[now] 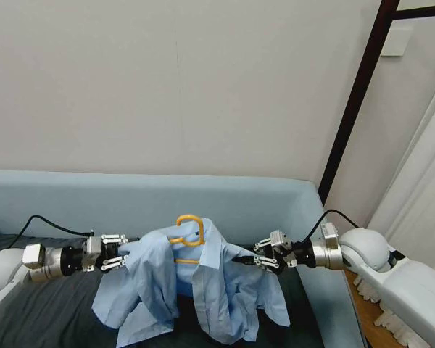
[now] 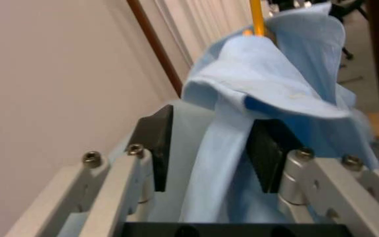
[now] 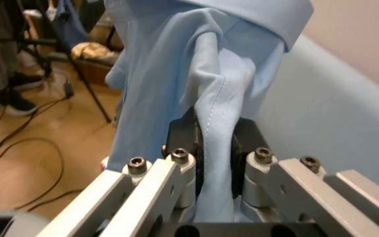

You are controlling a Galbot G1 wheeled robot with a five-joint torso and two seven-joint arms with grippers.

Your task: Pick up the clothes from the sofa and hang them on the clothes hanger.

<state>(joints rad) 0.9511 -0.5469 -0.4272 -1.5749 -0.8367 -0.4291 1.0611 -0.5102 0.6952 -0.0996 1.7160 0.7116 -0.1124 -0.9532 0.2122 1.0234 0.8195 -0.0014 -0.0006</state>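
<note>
light-blue cotton shirt (image 1: pixel 210 290) on yellow plastic hanger (image 2: pixel 257 17), right gripper (image 1: pixel 257 260) clamped on cloth, left gripper (image 1: pixel 123 254) slack around it: could slide off.

left claw (image 1: pixel 127 255) parted; right claw (image 1: pixel 243 259) clamped.

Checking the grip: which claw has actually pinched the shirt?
The right claw: its pads squeeze a fold of the shirt, while the left claw has pads apart around loose cloth.

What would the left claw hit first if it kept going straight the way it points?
The blue shirt: a fold hangs inside the open left claw, with the collar bunched just ahead. The yellow hanger seems next, though depth is unclear.
</note>
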